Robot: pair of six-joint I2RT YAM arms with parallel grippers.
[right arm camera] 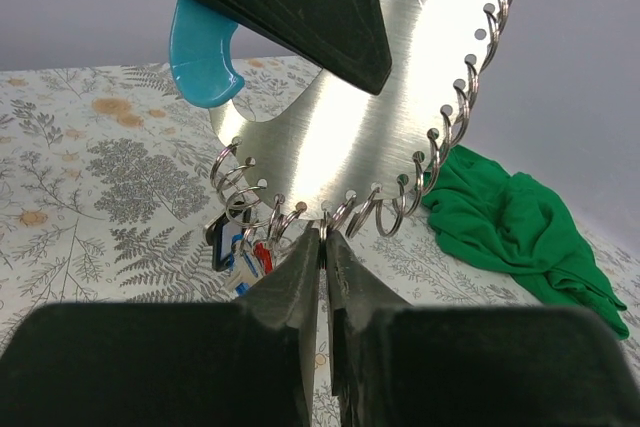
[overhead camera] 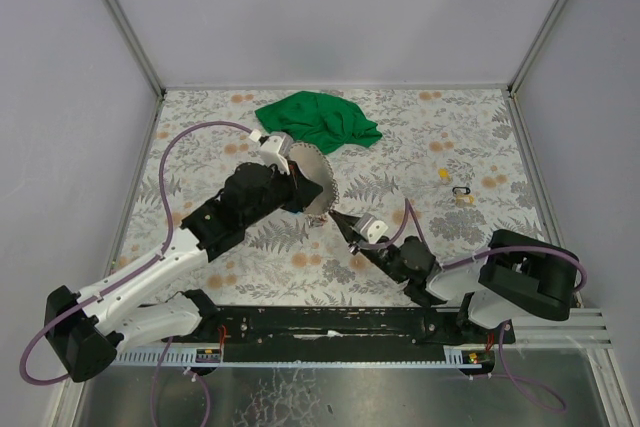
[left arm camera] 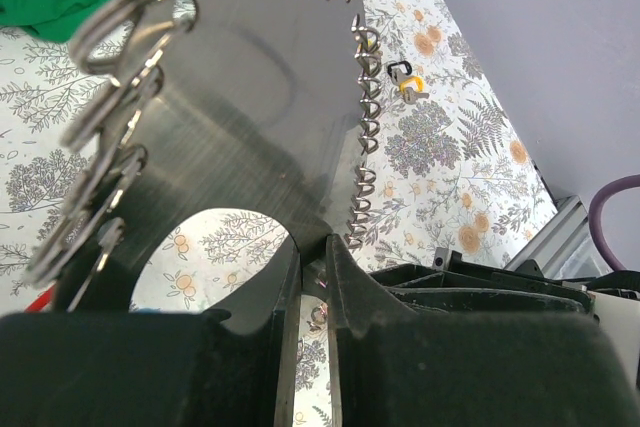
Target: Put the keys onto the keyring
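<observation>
Above the floral tabletop (overhead camera: 460, 137), mid-table: round shiny steel keyring disc (overhead camera: 312, 179), rim strung with wire split rings | left gripper (left arm camera: 315, 252) clenched on disc edge | right gripper (right arm camera: 322, 239) pressed almost together at a lower-rim ring, grip unclear | small red- and blue-tagged keys (right arm camera: 245, 247) hanging from neighbouring rings

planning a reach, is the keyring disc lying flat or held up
Held up: the left pincer grips the keyring disc by its edge, off the table.
</observation>
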